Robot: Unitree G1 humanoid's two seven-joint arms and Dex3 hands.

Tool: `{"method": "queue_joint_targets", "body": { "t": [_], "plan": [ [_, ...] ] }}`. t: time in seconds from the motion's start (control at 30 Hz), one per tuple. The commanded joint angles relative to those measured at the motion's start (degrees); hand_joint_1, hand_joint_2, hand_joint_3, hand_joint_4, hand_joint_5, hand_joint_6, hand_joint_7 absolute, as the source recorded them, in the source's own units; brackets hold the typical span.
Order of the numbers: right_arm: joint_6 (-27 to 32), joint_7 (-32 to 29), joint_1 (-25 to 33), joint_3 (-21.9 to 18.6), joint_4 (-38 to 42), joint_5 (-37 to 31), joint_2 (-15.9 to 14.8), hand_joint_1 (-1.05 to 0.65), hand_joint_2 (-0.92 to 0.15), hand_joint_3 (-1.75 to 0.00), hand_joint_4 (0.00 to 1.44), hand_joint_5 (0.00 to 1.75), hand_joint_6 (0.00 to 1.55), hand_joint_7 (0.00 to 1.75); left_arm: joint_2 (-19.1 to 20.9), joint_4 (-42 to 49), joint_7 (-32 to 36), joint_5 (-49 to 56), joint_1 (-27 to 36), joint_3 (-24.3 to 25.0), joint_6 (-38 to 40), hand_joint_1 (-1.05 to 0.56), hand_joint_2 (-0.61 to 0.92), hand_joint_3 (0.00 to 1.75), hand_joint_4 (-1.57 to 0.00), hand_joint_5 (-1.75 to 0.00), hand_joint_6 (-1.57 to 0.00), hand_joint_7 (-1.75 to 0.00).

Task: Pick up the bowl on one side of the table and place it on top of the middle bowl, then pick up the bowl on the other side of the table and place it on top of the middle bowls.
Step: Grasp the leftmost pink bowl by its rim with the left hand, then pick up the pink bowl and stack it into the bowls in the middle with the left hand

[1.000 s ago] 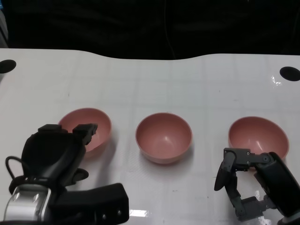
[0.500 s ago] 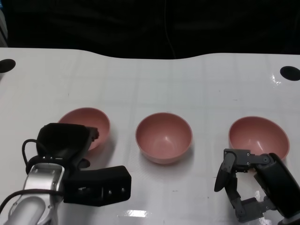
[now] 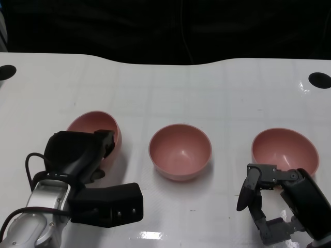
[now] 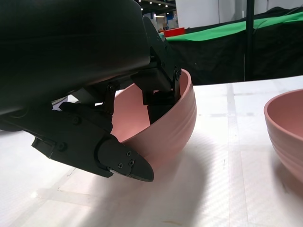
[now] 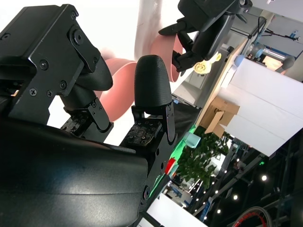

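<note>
While its fingers (image 4: 161, 101) clamp the rim inside and out, the left hand (image 3: 77, 155) holds the left bowl (image 3: 98, 126) tilted on the desk (image 3: 165, 88). Right hand (image 3: 269, 199) hovers, fingers spread, near the right bowl (image 3: 284, 147); the middle bowl (image 3: 180, 151) sits between.

Matt pink bowls (image 3: 180, 151), glossy table (image 3: 155, 88)

The left hand (image 3: 77, 152) grips the tilted left bowl (image 3: 98, 126), one finger inside the rim, one outside. The right hand (image 3: 271, 199) hangs empty, fingers apart.
</note>
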Motion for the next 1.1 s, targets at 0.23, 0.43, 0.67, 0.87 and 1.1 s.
{"method": "queue_joint_targets", "body": {
  "t": [0.23, 0.43, 0.67, 0.87, 1.1],
  "plan": [
    [-0.01, -0.06, -0.16, -0.31, -0.29, 0.41, -0.69, 0.20, -0.20, -1.61, 0.92, 1.75, 0.88, 1.35, 3.33, -15.06, 0.96, -0.35, 1.18, 1.58, 0.01, -0.20, 0.90, 0.05, -0.80, -1.75, -0.86, -1.10],
    [-0.42, -0.21, -0.45, -0.27, 0.20, 0.27, -0.56, 0.21, -0.19, -1.62, 0.92, 1.75, 0.88, 1.35, 3.50, -19.79, 1.95, -0.74, 0.96, 2.02, -2.61, -0.21, 0.89, 0.04, -0.84, -1.75, -0.81, -1.33],
    [-0.44, -0.37, -0.46, -0.27, 0.40, 0.04, -0.54, 0.21, -0.19, -1.62, 0.92, 1.75, 0.88, 1.36, 3.66, -21.65, 2.63, -3.75, -0.28, 2.25, -9.59, -0.20, 0.56, 0.82, -0.88, -1.75, -0.79, -1.46],
    [0.11, -0.22, -0.17, -0.24, -0.15, 0.17, -0.51, 0.19, -0.19, -1.62, 0.91, 1.75, 0.87, 1.35, 2.60, -22.33, 1.27, -4.12, -1.90, 1.26, -12.37, -0.25, 0.44, 1.01, -0.89, -1.75, -0.89, -1.23],
    [-0.62, -0.25, -0.26, -0.25, 0.27, 0.16, -0.55, 0.18, -0.18, -1.63, 0.91, 1.75, 0.87, 1.35, 0.89, -20.67, 2.14, -3.62, -2.98, -0.14, -13.23, -0.17, 0.47, 0.87, -0.91, -1.75, -0.89, -1.30]
  ]
}}
